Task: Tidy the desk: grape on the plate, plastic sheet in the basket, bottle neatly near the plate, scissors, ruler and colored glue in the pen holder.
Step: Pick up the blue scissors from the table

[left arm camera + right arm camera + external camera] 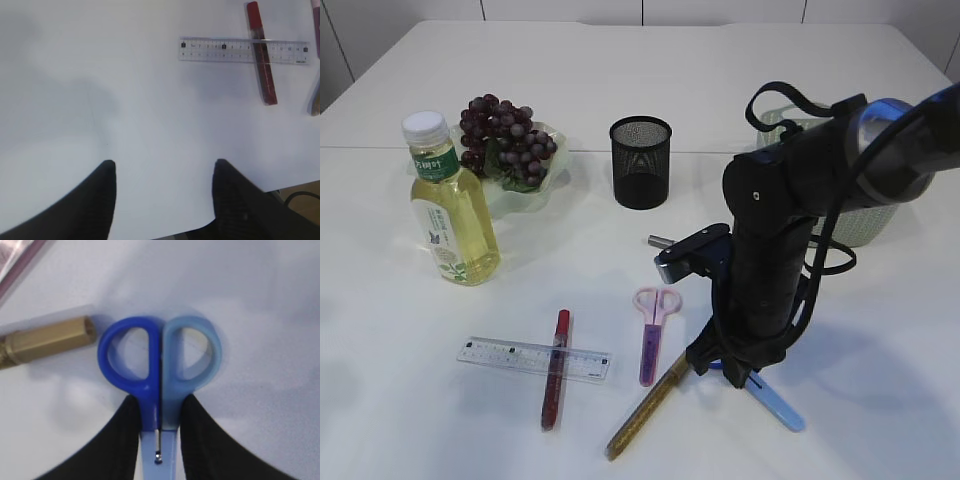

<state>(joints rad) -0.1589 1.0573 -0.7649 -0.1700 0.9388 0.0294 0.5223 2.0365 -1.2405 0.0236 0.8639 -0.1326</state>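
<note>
While the right gripper (159, 440) is bearing down on the blue scissors (160, 367), I am seeing its two black fingers pressed against the shank just below the finger loops, one on each side, pinching the pair shut against the white desk (740, 100). Lying just beside the dark blue loop is the gold glue stick (47, 340), its end nearly touching, so I am judging that a lift could nudge or drag it along. Because the grip is sitting low and narrow on smooth plastic, I am also worrying the scissors could pivot or slip out as they come up. My left gripper (162, 200) is hanging spread over bare desk, holding nothing, with the ruler (220, 50) well ahead of it and the red glue stick (262, 55) lying across that ruler. Further out, the small pink scissors (654, 330) are lying flat near the gold stick. Moving to the containers: the black mesh pen holder (641, 160) is standing upright and looks empty; the plate (520, 195) is carrying the grapes (505, 135); the bottle (450, 205) is standing just beside it; the basket (865, 225) is mostly hidden behind the arm, contents not readable.
</note>
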